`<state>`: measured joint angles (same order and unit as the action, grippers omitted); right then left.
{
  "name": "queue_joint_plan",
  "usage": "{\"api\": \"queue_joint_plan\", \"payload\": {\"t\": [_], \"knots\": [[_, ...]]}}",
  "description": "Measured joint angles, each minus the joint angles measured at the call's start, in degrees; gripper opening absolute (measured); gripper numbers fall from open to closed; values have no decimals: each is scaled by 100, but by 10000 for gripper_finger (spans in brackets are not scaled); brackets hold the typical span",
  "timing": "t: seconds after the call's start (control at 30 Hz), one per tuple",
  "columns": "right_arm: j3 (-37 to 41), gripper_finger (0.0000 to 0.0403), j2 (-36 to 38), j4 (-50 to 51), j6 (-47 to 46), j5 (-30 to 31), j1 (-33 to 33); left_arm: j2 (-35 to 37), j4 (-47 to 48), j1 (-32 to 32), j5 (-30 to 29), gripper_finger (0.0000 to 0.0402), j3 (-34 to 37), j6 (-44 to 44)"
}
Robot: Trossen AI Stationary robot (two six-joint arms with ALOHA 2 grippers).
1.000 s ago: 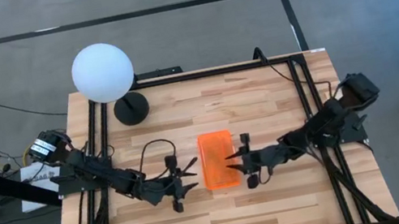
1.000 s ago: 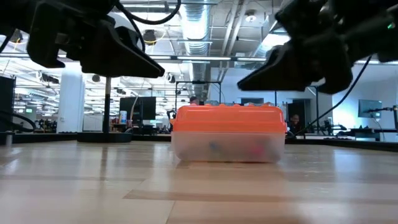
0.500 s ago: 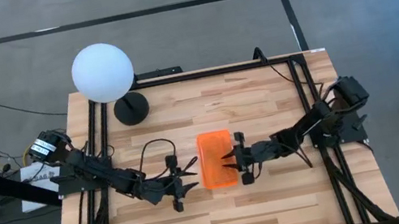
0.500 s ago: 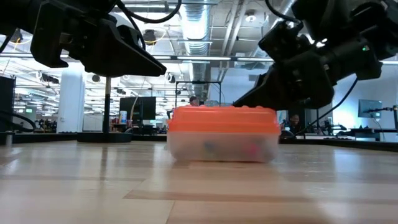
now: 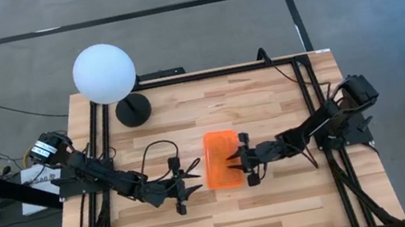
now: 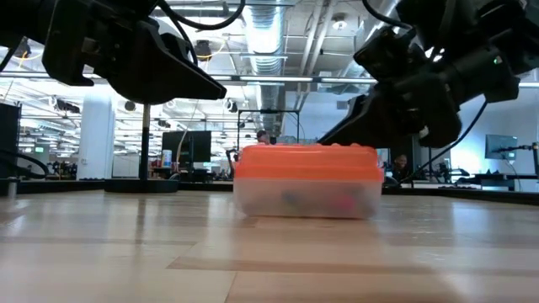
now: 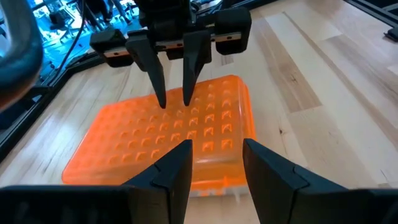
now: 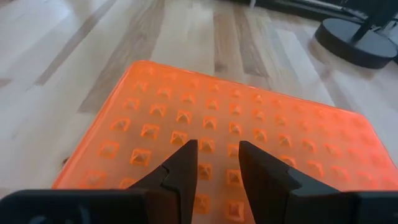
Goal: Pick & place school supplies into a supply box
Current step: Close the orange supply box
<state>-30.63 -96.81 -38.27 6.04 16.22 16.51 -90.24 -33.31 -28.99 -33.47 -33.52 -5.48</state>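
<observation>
Box (image 5: pixel 221 158): clear plastic body with orange studded lid, closed, resting flat on the tabletop (image 5: pixel 267 102) between the two pincers; long axis crosswise to the line joining them.
Box contents: blurred coloured shapes visible through the clear wall in the low view; individual items cannot be told apart.
Right pincer (image 5: pixel 233 161): over the lid edge nearest its own arm, fingers pointed toward the left pincer; tips over the orange studs in the left wrist view.
Right pincer state: fingers (image 8: pixel 184 163) parted by a narrow gap, nothing between them; contact between tips and lid cannot be told.
Left pincer (image 5: pixel 196 177): just beside the opposite long side of the box, apart from it, raised above the tabletop in the low view.
Left pincer state: fingers (image 7: pixel 175 167) spread, nothing held.
Pincer relation: facing each other across the box, tips apart, box lid lying between them.
Lamp (image 5: pixel 104 74): white globe on a black round base, standing on the tabletop well beyond the left pincer, toward the far corner on that arm's side.
Tabletop: light wooden planks, framed by black rails along both sides.
Loose supplies outside the box: none seen near either pincer.
</observation>
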Motion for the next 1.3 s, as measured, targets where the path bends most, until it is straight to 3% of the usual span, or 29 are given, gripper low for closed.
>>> {"api": "queue_joint_plan", "payload": {"t": [0.37,0.53,0.63,0.77,0.83,0.97,1.13,1.3], "knots": [[-3,113,221,415,-148,-432,34,0,-84,0,-2,137,-2,7],[2,113,219,100,387,-435,164,0,-128,-1,-50,137,-36,-158],[-2,113,349,-133,687,-453,242,0,-286,51,-443,137,-80,-223],[-2,113,592,-59,760,-451,237,4,-514,254,-966,137,-133,423],[-2,113,692,-26,804,-436,311,2,-672,353,-554,137,-133,329],[-4,113,874,254,832,-186,564,4,-819,706,858,137,-140,109],[-6,113,1116,1282,308,1092,844,3,-608,1262,1654,137,-32,299],[346,113,1392,1455,-151,1462,1067,2,-988,1600,2263,137,224,221]]}}
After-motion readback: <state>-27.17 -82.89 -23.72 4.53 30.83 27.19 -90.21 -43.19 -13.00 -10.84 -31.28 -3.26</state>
